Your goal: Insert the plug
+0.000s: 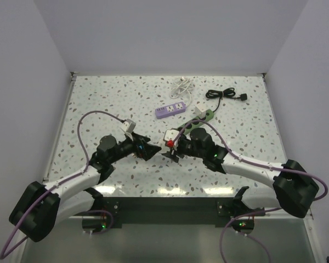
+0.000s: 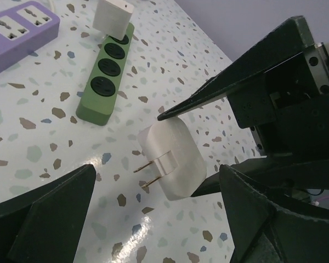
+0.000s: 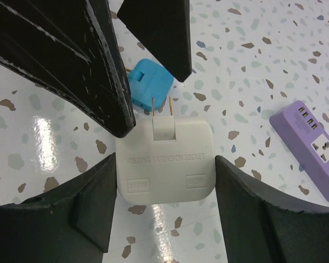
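1. Top external: the right gripper (image 1: 170, 147) faces the left gripper (image 1: 151, 149) tip to tip at mid-table. Both are well apart from the green power strip (image 1: 208, 115) and the purple power strip (image 1: 171, 109). Risk: with the arms this crowded, a sideways swing could knock them together.
2. Left wrist: the left gripper's jaws stand wide apart and hold nothing. The white plug (image 2: 172, 159) hangs above the table (image 2: 55, 137), pinched between the right gripper's fingers, with its 2 prongs bare. Risk: the grip appears to sit near the body's edges, so the plug could twist under insertion force.
3. Right wrist: the right gripper is clamped on the plug, pads touching both sides. The left fingers (image 3: 77, 60) flank the prongs and could bend them if they close there.
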You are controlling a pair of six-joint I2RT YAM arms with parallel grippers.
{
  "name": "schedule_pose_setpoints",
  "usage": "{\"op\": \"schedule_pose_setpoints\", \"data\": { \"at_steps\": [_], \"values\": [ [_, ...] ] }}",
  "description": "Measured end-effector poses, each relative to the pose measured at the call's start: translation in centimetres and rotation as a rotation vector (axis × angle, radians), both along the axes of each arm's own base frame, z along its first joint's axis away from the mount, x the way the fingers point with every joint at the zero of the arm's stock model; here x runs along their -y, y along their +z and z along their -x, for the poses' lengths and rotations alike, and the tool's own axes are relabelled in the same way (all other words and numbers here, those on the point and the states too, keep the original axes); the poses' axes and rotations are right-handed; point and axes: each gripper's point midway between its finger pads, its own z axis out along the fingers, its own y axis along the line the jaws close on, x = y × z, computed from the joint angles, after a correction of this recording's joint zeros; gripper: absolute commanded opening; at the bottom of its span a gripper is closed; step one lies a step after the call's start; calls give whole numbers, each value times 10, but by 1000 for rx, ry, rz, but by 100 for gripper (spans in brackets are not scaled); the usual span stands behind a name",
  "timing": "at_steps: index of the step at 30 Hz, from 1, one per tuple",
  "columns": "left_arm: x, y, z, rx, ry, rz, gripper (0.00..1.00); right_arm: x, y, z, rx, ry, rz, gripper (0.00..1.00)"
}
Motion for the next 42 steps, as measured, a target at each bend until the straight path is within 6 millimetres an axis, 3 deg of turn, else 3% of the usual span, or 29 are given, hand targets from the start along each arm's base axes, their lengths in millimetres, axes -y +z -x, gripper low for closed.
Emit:
{"op": "schedule_pose_setpoints", "data": {
  "at_steps": [5,10,23,28,37,39,42],
  "values": [
    [7,-16,1,-69,-29,0,100,-1,4,6,14,9,-1,0],
    [13,-16,2,-80,-60,27,95,-4,9,13,32,29,-7,0],
    [27,-2,12,-78,-185,100,44,-2,7,20,51,45,5,0],
    [28,-4,11,-79,-194,104,45,0,8,20,57,43,7,0],
    [35,-4,23,-107,-281,131,59,2,10,20,73,37,14,0],
    [36,-5,25,-111,-295,135,58,3,10,19,78,38,16,0],
    [36,-5,26,-121,-296,140,44,3,10,19,84,41,19,0]
  ]
}}
